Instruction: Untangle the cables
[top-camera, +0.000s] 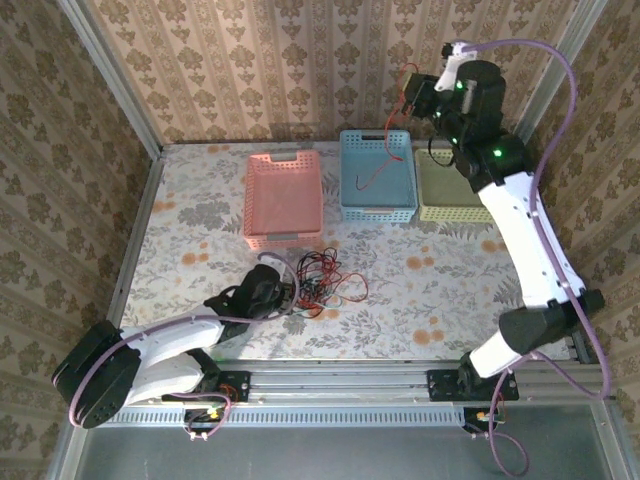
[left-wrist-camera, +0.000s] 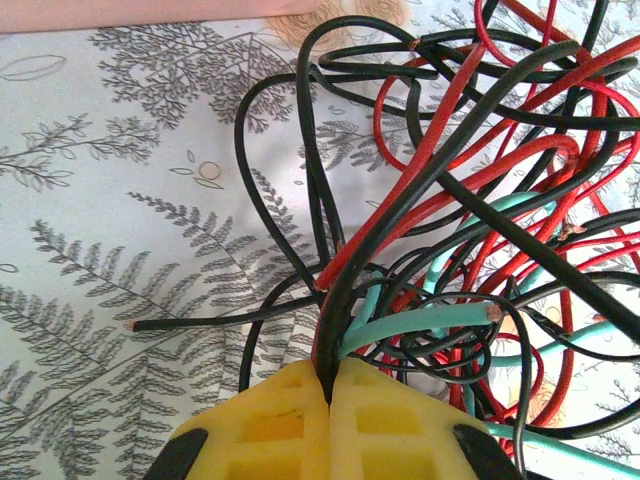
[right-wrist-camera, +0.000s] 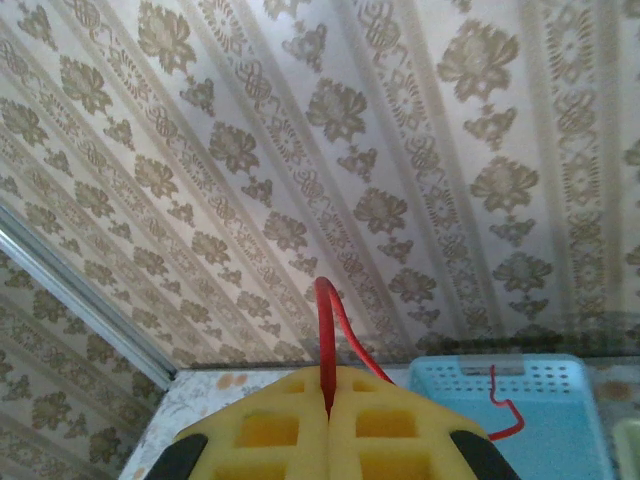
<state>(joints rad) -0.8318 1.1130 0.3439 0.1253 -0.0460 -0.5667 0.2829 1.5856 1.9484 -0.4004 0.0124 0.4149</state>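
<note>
On the floral table (top-camera: 200, 250), 3 in a row: pink basket (top-camera: 285, 237), blue basket (top-camera: 378, 211), green basket (top-camera: 450, 212).

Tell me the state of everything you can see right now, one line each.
left gripper, shut on strands of the cable tangle
right gripper, shut on red cable, raised
red cable, dangling over blue basket
cable tangle, knotted on table
pink basket, empty
green basket, partly hidden

The cables (left-wrist-camera: 430, 125) wear smooth, glossy insulation. The yellow pads (left-wrist-camera: 270, 428) of the left gripper (left-wrist-camera: 328, 390) look matt, perhaps a rubbery plastic. The far pink basket (top-camera: 283, 195), blue basket (top-camera: 380, 212) and green basket (top-camera: 440, 195) are perforated plastic, and the table (top-camera: 430, 290) has a matt printed cover.
</note>
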